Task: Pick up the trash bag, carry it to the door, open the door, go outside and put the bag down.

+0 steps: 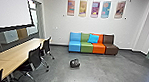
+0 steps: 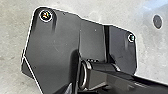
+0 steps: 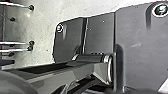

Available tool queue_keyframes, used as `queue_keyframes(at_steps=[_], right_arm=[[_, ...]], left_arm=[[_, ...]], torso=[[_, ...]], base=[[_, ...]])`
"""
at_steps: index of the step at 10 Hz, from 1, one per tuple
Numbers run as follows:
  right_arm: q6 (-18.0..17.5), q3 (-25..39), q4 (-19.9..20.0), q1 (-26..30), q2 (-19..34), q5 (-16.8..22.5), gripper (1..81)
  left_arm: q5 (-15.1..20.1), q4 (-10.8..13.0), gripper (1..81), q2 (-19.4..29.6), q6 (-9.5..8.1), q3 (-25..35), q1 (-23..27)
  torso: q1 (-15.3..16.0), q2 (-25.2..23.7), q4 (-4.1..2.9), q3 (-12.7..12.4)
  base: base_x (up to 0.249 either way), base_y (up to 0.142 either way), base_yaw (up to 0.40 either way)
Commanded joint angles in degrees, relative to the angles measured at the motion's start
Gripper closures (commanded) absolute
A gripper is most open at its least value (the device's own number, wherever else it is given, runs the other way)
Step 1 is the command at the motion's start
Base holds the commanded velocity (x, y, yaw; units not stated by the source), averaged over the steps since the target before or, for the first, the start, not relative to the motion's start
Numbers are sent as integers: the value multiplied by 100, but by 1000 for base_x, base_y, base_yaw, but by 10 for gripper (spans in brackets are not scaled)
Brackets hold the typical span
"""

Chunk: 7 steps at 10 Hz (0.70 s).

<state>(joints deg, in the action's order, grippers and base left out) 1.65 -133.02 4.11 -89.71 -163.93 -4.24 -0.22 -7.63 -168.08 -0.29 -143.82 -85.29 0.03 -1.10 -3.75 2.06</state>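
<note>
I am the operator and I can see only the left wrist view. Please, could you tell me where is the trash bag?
Observer: In the head view, what looks like the trash bag lies on the floor, in front of the sofa.
Operator: Thank you. Please, is there some furniture on the robot's left side?
Observer: Yes, a long table with black chairs along it.
Operator: And is something put on the sofa?
Observer: A blue cushion, where its green and orange parts meet.
</note>
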Motion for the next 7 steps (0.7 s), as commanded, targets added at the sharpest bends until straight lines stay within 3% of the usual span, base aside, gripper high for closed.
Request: queue_keyframes(at_steps=[1, 3, 7], right_arm=[[-6, 93, 46, 273, 25, 319, 10], [-6, 93, 46, 273, 7, 319, 10], [2, 120, 46, 290, 15, 336, 10]], left_arm=[[303, -37, 10, 29, -41, 12, 315], [303, -159, 10, 20, -41, 12, 315], [312, -169, 10, 2, -50, 12, 315]], torso=[[0, 0, 0, 0], [0, 0, 0, 0], [0, 0, 0, 0]], base=[[195, 0, 0], [195, 0, 0], [195, 0, 0]])
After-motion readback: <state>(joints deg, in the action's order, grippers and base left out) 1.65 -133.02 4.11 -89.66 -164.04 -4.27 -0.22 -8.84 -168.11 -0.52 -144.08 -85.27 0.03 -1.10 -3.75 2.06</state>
